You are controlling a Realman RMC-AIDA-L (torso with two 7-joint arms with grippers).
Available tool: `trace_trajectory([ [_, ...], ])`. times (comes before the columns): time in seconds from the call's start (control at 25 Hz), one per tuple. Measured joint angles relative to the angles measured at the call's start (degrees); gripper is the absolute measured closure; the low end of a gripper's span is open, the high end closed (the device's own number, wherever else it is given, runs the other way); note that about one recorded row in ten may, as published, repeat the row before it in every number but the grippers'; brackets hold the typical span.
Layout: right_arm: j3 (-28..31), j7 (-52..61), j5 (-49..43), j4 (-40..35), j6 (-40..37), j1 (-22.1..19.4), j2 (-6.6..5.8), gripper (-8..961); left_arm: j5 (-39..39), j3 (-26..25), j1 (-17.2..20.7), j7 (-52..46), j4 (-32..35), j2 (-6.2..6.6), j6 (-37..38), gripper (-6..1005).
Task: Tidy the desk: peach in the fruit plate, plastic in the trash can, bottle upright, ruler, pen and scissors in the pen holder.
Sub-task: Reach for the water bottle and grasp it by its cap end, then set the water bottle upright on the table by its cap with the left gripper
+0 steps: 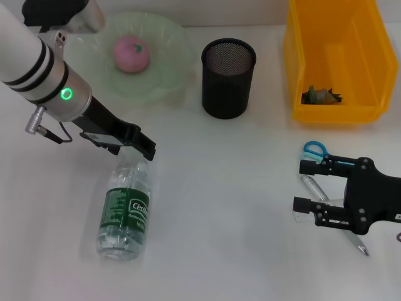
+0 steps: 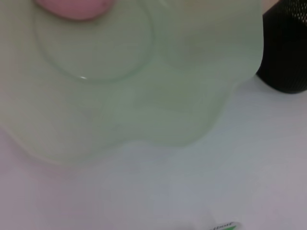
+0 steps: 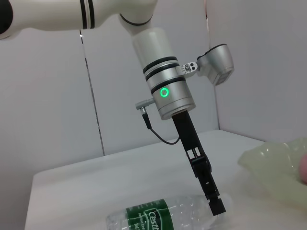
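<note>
A clear water bottle (image 1: 125, 210) with a green label lies on its side on the white desk, cap end toward my left gripper (image 1: 149, 152), which sits right at its neck. The right wrist view shows that gripper's tip (image 3: 216, 206) against the bottle (image 3: 158, 218). A pink peach (image 1: 130, 53) lies in the green fruit plate (image 1: 169, 69). Crumpled plastic (image 1: 321, 95) lies in the yellow bin (image 1: 338, 37). My right gripper (image 1: 307, 185) is open well above the desk, with a pen (image 1: 311, 185) lying beneath it, blue-handled scissors (image 1: 314, 149) beside it and a clear ruler (image 1: 299, 215) partly beneath it.
The black mesh pen holder (image 1: 229, 78) stands between the plate and the bin. The left wrist view shows the plate (image 2: 144, 96), the peach's edge (image 2: 76, 7) and the pen holder (image 2: 288, 57).
</note>
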Motion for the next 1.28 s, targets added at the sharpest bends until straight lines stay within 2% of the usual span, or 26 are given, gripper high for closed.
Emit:
trace_trajectory([
  [0.08, 0.0, 0.0, 0.0, 0.0, 0.1, 0.0, 0.0, 283, 0.0, 0.8, 0.0, -0.4, -0.2, -0.01, -0.1, 338],
  [0.12, 0.0, 0.0, 0.0, 0.0, 0.1, 0.0, 0.0, 283, -0.1, 2.9, 0.0, -0.6, -0.3, -0.18, -0.7, 339],
  [0.36, 0.0, 0.0, 0.0, 0.3, 0.9, 0.0, 0.0, 283, -0.2, 5.1, 0.4, -0.2, 0.0, -0.32, -3.3, 344],
  [0.6, 1.2, 0.0, 0.0, 0.4, 1.4, -0.1, 0.0, 283, -0.3, 6.0, 0.7, -0.1, 0.1, -0.29, -3.7, 479],
  [0.84, 2.2, 0.0, 0.0, 0.4, 1.5, -0.1, 0.0, 284, -0.7, 6.4, 1.0, 1.9, 1.8, -0.28, -2.9, 515],
  [0.92, 2.2, 0.0, 0.0, 0.4, 1.6, -0.1, 0.0, 284, -5.4, 7.6, 3.2, 6.6, 6.2, -0.26, -2.6, 527],
  [1.04, 2.3, 0.0, 0.0, 0.5, 1.6, -0.1, 0.0, 284, -9.9, 8.1, 5.1, 9.6, 9.2, 0.03, -2.5, 529],
  [1.28, 4.0, 0.0, 0.0, 0.9, 1.3, -0.4, 0.0, 284, -17.3, 7.5, 8.4, 19.2, 11.6, 0.24, -2.3, 532],
])
